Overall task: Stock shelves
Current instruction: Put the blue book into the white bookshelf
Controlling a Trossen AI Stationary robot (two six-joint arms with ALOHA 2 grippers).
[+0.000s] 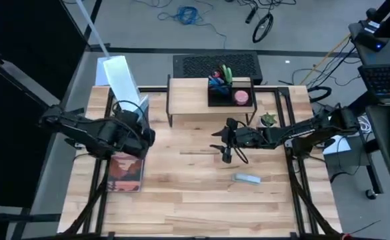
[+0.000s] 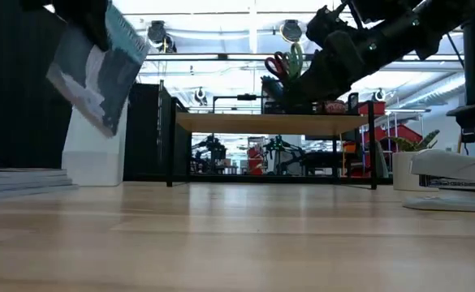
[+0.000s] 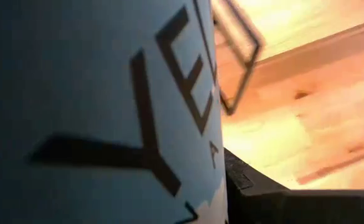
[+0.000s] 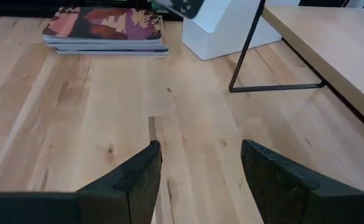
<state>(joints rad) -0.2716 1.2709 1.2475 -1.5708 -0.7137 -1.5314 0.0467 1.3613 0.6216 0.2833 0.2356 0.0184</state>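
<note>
A light-blue magazine (image 2: 97, 71) with dark lettering hangs tilted in the air at the table's left, above the white file box (image 2: 95, 154), and my left gripper (image 1: 133, 127) is shut on it. More magazines lie stacked flat (image 1: 125, 173) near it on the table. The shelves (image 1: 201, 100), a low light-wood riser on black legs, stand at the far middle and carry a black organizer tray (image 1: 229, 93). My right gripper (image 4: 200, 165) hovers open over bare table in front of the shelves, with nothing between its fingers. My left gripper holds the magazine by its upper end (image 2: 107, 28), coming at it from above. The magazine hangs below the fingers, tilted and clear of the table. In the left wrist view its cover (image 3: 107, 112) fills the picture beside one dark finger (image 3: 256, 193); the pinch itself is hidden.
A stapler (image 1: 246, 178) lies on the table to the right of the middle, near my right gripper. A small potted plant (image 1: 269, 120) stands to the right of the shelves. The organizer tray holds pens, scissors and a pink item. Bare wood lies along the near edge.
</note>
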